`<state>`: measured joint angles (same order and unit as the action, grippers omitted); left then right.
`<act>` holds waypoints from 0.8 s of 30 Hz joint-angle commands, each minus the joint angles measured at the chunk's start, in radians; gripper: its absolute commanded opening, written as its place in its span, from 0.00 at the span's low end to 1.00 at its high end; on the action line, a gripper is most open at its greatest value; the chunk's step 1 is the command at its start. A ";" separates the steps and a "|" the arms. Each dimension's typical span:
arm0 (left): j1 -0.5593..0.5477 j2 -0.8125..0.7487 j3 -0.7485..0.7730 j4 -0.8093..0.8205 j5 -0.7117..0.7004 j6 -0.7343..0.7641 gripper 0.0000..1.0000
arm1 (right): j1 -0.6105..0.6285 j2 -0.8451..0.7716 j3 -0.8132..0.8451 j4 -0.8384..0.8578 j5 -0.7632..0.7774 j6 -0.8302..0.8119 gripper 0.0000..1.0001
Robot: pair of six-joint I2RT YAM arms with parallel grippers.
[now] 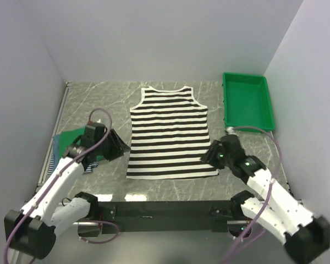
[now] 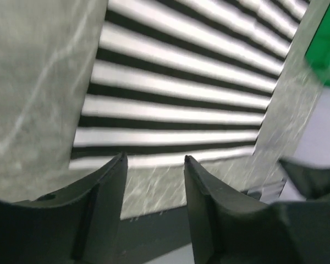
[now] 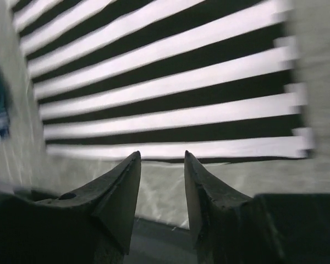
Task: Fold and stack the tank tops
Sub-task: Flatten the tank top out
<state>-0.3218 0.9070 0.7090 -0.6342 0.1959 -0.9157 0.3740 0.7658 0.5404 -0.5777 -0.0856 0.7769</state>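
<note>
While the black-and-white striped tank top [image 1: 169, 135] lies flat mid-frame on the bench [image 1: 99, 102], the left jaws and right jaws, both spread and empty, flank its lower corners. A green tank top [image 1: 72, 136] sits at left.

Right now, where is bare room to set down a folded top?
Free: far-left marble tabletop beside the black-and-white striped tank top, and the strip between it and the green plastic bin. Crowded: around the left gripper and folded green and blue tops.
</note>
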 commanded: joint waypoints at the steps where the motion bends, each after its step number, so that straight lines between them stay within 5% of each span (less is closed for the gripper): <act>1: 0.084 0.134 0.138 0.045 -0.061 0.080 0.50 | 0.273 0.120 0.168 0.104 0.205 0.093 0.44; 6: 0.249 0.412 0.293 0.215 0.080 0.143 0.44 | 0.578 0.504 0.424 0.160 0.283 0.113 0.44; 13: 0.277 0.776 0.507 0.300 0.089 0.089 0.35 | 0.758 1.019 0.901 0.098 0.273 0.067 0.41; 24: 0.291 0.767 0.503 0.318 0.134 0.103 0.34 | 0.844 1.296 1.096 0.030 0.288 0.078 0.40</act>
<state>-0.0360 1.7351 1.1976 -0.3618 0.2798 -0.8242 1.2148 2.0537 1.5784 -0.5148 0.1612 0.8444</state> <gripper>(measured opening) 0.344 0.400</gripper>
